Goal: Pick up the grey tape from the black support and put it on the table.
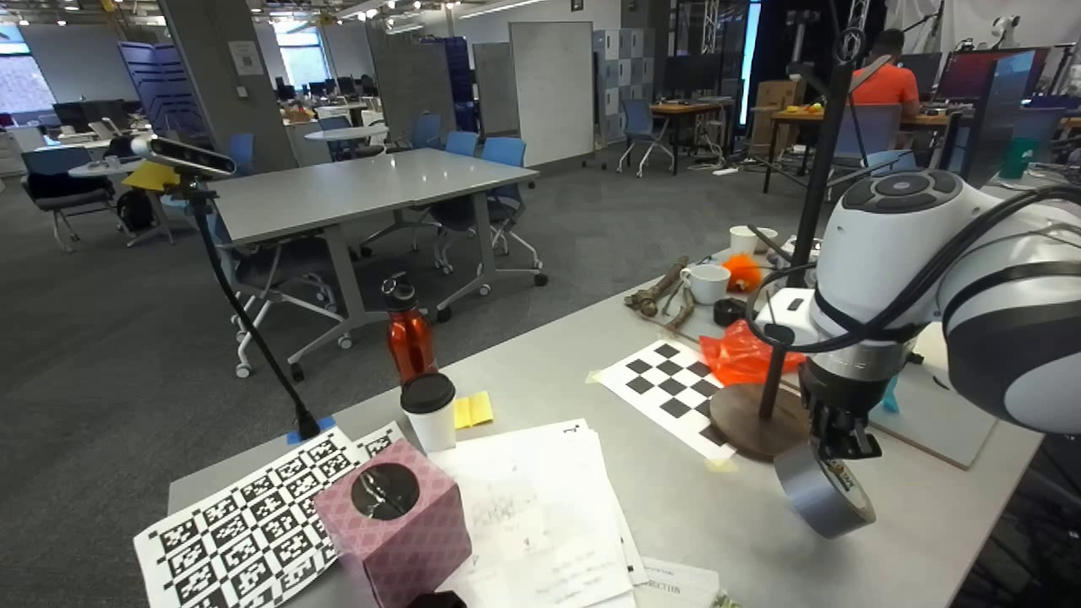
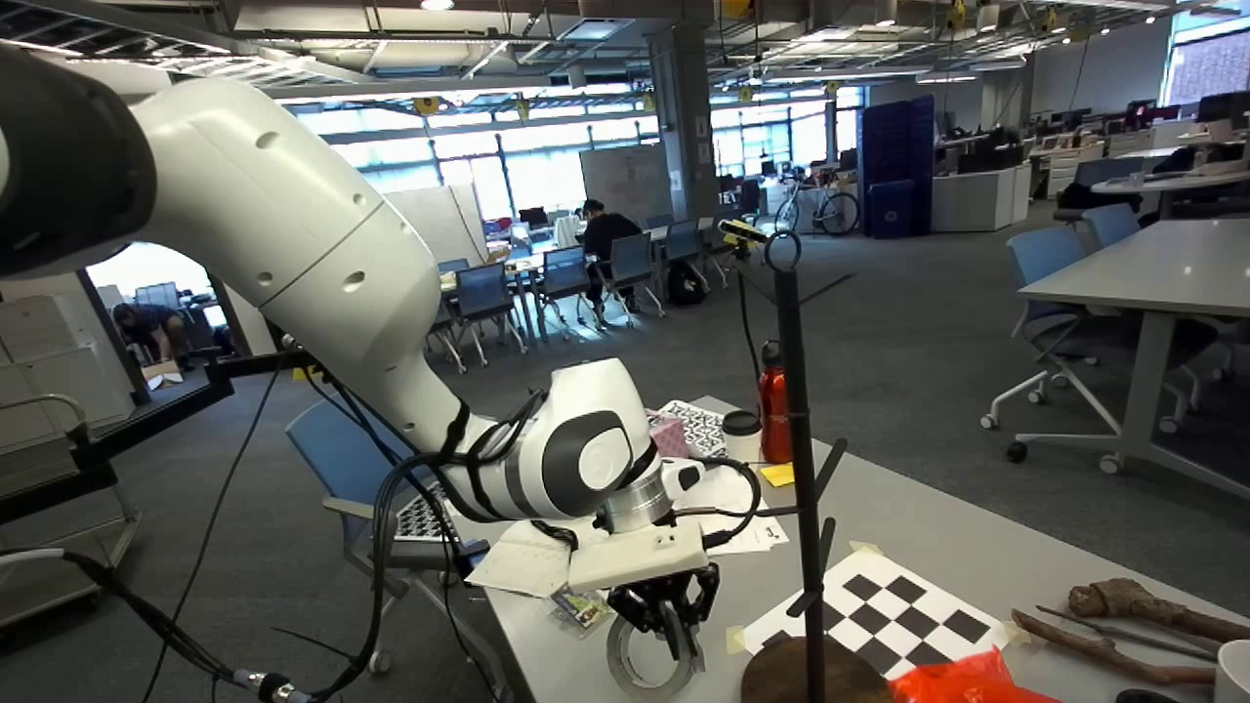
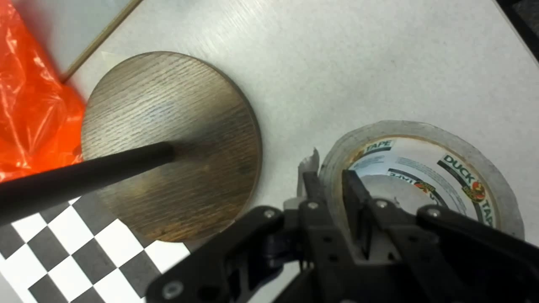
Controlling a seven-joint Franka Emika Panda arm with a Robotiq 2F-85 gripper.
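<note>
The grey tape [image 3: 492,185] hangs tilted from my gripper [image 3: 330,179], which is shut on one side of its ring. One finger sits inside the hole, the other outside the rim, where a loose tape end sticks up. In an exterior view the tape [image 1: 817,498] is just in front of the round base of the black support [image 1: 756,422], apart from its pole. Another exterior view shows the ring [image 2: 621,664] under the gripper [image 2: 674,625]. Pale table [image 3: 379,63] lies beneath; whether the tape's lower edge touches it I cannot tell.
A checkerboard sheet [image 1: 667,380] and an orange-red plastic bag [image 1: 735,359] lie beside the base. A flat board [image 1: 937,414] is behind the gripper. Papers [image 1: 532,515], a pink box [image 1: 414,532], a lidded cup [image 1: 432,418] and a red bottle [image 1: 411,342] stand farther off.
</note>
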